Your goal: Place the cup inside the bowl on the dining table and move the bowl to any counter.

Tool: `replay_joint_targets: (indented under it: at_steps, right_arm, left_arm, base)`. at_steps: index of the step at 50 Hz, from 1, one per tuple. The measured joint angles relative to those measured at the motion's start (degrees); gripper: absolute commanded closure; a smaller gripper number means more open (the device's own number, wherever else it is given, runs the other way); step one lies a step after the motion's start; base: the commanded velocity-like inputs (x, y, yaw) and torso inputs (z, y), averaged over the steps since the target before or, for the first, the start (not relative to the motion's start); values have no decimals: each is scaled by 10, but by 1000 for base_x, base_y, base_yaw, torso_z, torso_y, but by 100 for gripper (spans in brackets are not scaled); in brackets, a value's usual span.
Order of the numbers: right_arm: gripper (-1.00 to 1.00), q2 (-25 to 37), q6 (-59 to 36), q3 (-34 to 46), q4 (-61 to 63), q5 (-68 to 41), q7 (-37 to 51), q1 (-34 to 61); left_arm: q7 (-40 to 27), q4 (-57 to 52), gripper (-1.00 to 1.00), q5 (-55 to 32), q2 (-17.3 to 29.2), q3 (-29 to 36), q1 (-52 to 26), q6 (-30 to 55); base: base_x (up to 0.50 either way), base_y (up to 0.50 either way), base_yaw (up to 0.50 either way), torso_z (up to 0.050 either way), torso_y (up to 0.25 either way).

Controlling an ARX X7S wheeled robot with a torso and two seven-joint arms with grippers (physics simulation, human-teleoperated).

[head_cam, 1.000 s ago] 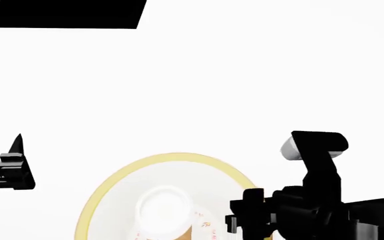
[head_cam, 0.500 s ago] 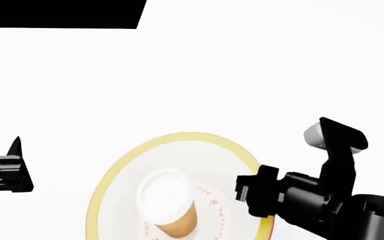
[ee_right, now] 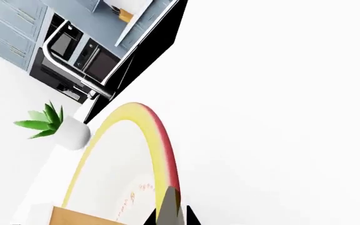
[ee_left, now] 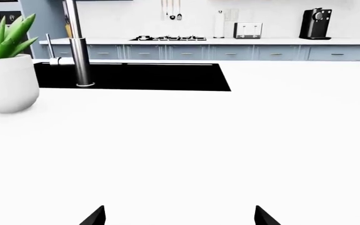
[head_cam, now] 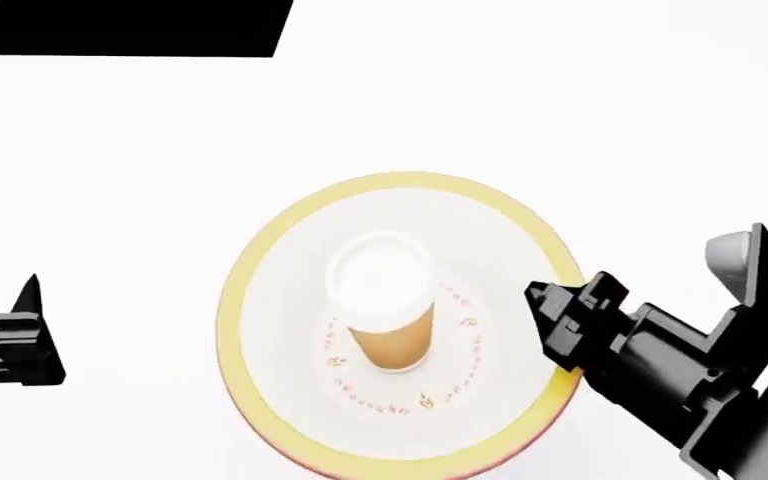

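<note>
Right gripper [head_cam: 554, 322] clamped on bowl [head_cam: 291, 380] rim; rigid, slick. Cup [head_cam: 387, 312] loose inside, may tip. Left gripper [ee_left: 178, 216] open, idle.

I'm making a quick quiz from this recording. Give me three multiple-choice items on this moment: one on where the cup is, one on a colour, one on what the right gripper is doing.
1. Where is the cup?
A. Standing inside the bowl
B. On the table beside the bowl
C. Held by the left gripper

2. What colour is the bowl's rim?
A. Blue
B. Yellow
C. Black

3. What is the state of the right gripper?
A. Open and well away from the bowl
B. Shut on the cup
C. Shut on the bowl's rim

Answers:
1 A: in the head view the cup stands upright in the middle of the bowl.
2 B: the rim shows yellow all round, with a reddish-pink outer edge in the right wrist view.
3 C: the right gripper sits at the bowl's right rim, and its fingertips pinch that rim in the right wrist view.
</note>
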State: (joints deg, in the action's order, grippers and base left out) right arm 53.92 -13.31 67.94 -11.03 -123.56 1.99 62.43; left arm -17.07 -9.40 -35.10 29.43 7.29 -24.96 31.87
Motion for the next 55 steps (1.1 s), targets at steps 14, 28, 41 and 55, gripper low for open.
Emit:
replay_joint_targets:
  at_steps: [14,28,41,55]
  right_arm:
    - [100,6,54,-22,8,-8,-8,-25]
    - [100,7,64,-27,9,-8,-7,-30]
    - [100,8,68,-28,11,-8,-2,-34]
    - [100,7,84,-34,6,-10,-2,-42]
  left_arm:
    - [0,5,-100,2,-1,2,2,-5]
    - [-2,7,-100,3,-2,4,1,-6]
    - [-1,7,-100,3,0,4,1,-6]
    - [-1,9,-100,3,-3,7,-1,-7]
  base:
    - [0,0,0,0,0]
    - [-351,-3,0,0,0]
    - [-445,-126,0,0,0]
    - [-70,-482,0,0,0]
